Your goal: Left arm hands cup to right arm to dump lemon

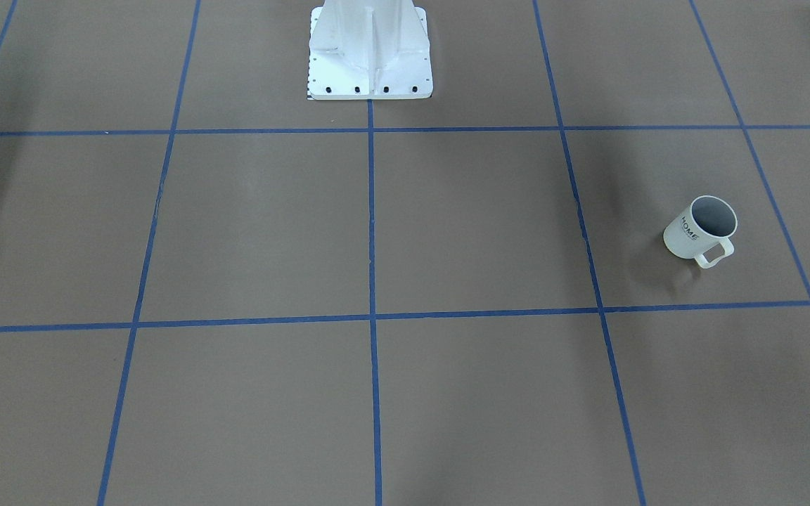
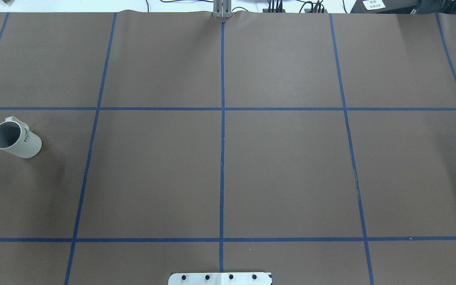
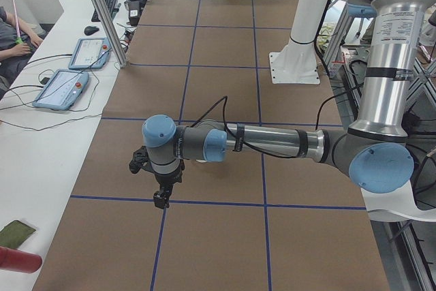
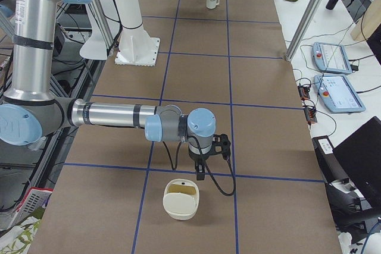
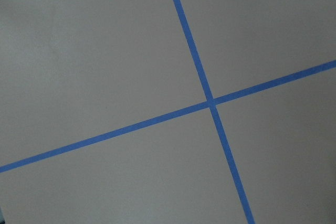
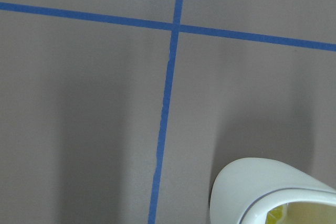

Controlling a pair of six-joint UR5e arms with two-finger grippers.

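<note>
The cup (image 2: 15, 138) is standing upright on the left side of the table (image 2: 283, 166). Being stiff, smooth and probably breakable, it is inviting a rim-wall pinch. Whether the left gripper (image 3: 161, 199) and right gripper (image 4: 201, 173) are gaping, I cannot tell.

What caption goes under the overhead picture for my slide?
A white HOME cup stands upright at the left of a brown table gridded with blue tape.

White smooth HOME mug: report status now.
Left gripper, right gripper: state unreadable. White smooth HOME mug upright on brown table, ungripped, inside looks empty. Nothing blocking.
</note>
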